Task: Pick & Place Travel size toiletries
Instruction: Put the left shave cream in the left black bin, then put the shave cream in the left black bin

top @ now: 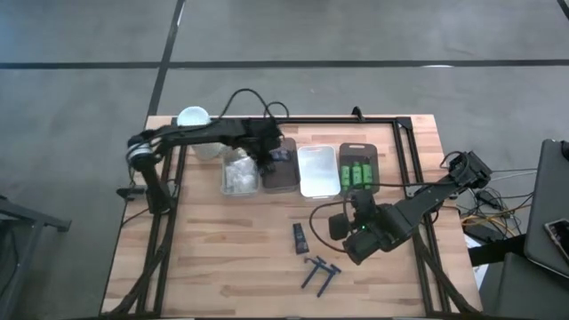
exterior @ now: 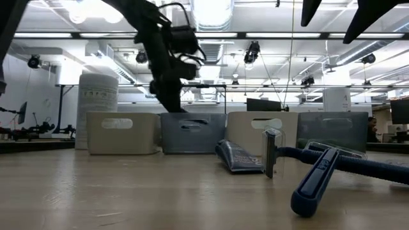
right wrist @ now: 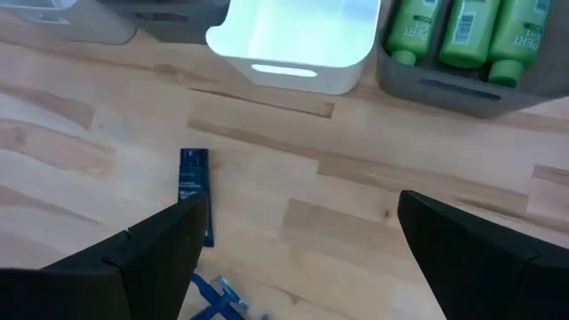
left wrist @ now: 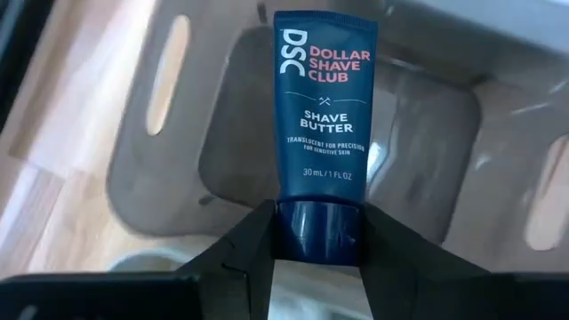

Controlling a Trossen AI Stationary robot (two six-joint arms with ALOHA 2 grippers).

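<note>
Along the far half of the wooden surface [top: 222, 258], four trays in a row, with a tall white cylinder [top: 193, 118] at the row's left end.

Tray 1, leftmost [top: 239, 172]: white lumpy packets [top: 238, 175]; their number cannot be told.

Tray 2, grey-brown [top: 281, 180]: interior largely hidden in the high view by the left arm; the left wrist view shows only bare tray floor beneath the tube.

Tray 3, white [top: 318, 171]: no contents visible.

Tray 4, dark grey, rightmost [top: 357, 166]: three green bottles [top: 359, 172], lying side by side.

Left tool [left wrist: 318, 258]: above tray 2, clenched on the cap end of one dark blue tube [left wrist: 324, 116] printed "Shave Butter". The tube stands out past the fingertips over the tray.

Right tool [right wrist: 298, 236]: released, fingers spread wide and holding nothing, above the near right part of the surface, in front of trays 3 and 4.

Loose on the surface, near side:
- One small dark blue tube [top: 300, 237], lying flat in front of tray 3.
- Two dark blue razors [top: 318, 272], lying together just nearer the front edge than that tube, handles crossing or touching.

Count: trays, four; green bottles, three; razors, two; dark blue tubes, two (one gripped, one lying); white cylinder, one.
</note>
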